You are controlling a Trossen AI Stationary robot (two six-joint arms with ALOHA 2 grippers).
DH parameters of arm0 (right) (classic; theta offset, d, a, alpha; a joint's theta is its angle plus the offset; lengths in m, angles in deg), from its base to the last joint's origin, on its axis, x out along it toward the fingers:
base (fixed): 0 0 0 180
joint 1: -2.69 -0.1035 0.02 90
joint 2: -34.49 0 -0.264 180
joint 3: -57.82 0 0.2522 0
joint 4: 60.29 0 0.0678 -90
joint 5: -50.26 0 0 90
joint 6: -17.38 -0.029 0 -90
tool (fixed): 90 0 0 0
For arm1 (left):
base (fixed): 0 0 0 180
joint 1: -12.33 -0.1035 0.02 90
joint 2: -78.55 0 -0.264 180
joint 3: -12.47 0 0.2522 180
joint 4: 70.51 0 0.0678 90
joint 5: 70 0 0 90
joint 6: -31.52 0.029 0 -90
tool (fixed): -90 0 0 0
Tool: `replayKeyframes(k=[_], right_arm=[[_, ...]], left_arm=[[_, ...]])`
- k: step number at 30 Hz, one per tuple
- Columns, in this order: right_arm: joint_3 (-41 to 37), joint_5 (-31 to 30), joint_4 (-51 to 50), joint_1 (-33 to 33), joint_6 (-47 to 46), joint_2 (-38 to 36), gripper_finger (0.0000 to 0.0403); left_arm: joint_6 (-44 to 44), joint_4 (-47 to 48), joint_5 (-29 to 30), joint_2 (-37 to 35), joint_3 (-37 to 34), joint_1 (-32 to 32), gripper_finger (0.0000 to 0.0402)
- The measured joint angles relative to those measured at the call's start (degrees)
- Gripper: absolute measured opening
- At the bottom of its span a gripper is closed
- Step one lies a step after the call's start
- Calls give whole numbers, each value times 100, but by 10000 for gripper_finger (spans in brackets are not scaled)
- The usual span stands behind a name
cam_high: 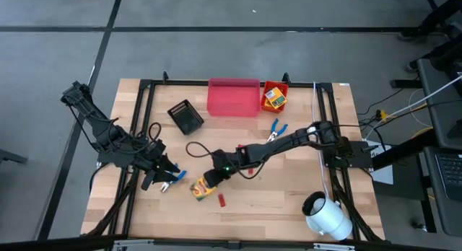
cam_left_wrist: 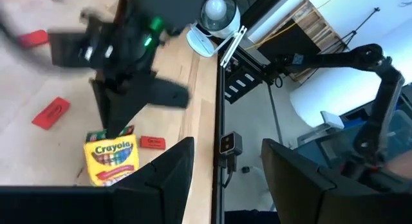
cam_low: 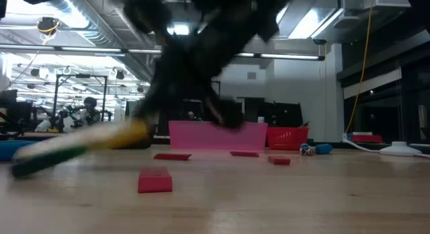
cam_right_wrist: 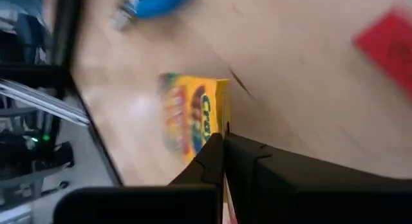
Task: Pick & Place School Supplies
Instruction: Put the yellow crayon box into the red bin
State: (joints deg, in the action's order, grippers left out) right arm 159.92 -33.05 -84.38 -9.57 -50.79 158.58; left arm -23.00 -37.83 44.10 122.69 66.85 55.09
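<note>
A yellow-and-green crayon box (cam_high: 201,188) sits near the table's near edge, and my right gripper (cam_high: 210,180) is shut on it. In the low view the box (cam_low: 80,146) shows tilted and blurred. A second crayon box (cam_high: 273,99) lies in the orange bin. One blue-handled tool (cam_high: 276,128) lies mid-table; another (cam_high: 180,175) lies just beside my left gripper (cam_high: 166,185). That gripper (cam_left_wrist: 228,179) is open, touches nothing and stands left of the held box (cam_left_wrist: 111,161). Small red pieces (cam_high: 221,200) (cam_left_wrist: 50,112) (cam_left_wrist: 152,142) lie flat around the box. My right gripper pinches the crayon box by one narrow end (cam_right_wrist: 215,118) between its two fingers (cam_right_wrist: 257,163), coming slanted down from the table's right. The box is tilted, held end up (cam_low: 134,132), green end low (cam_low: 27,165); whether that end rests on the table I cannot tell.
A pink bin (cam_high: 233,97), an orange bin (cam_high: 281,87) and a black mesh bin (cam_high: 185,115) stand along the far edge. A large white cylinder (cam_high: 326,216) lies at the near right corner. A black cable (cam_high: 198,148) loops mid-table. Bare wood shows near the near edge.
</note>
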Motion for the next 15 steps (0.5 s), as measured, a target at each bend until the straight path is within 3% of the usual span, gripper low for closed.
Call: replayKeyframes(k=[8,15], right_arm=[[1114,-1082,-2406,222,769,-560,1],[1743,-1680,-4073,729,1478,-1203,1]], left_arm=[[321,-293,203,-2,0,0,180],[425,-334,485,-2,2,0,180]])
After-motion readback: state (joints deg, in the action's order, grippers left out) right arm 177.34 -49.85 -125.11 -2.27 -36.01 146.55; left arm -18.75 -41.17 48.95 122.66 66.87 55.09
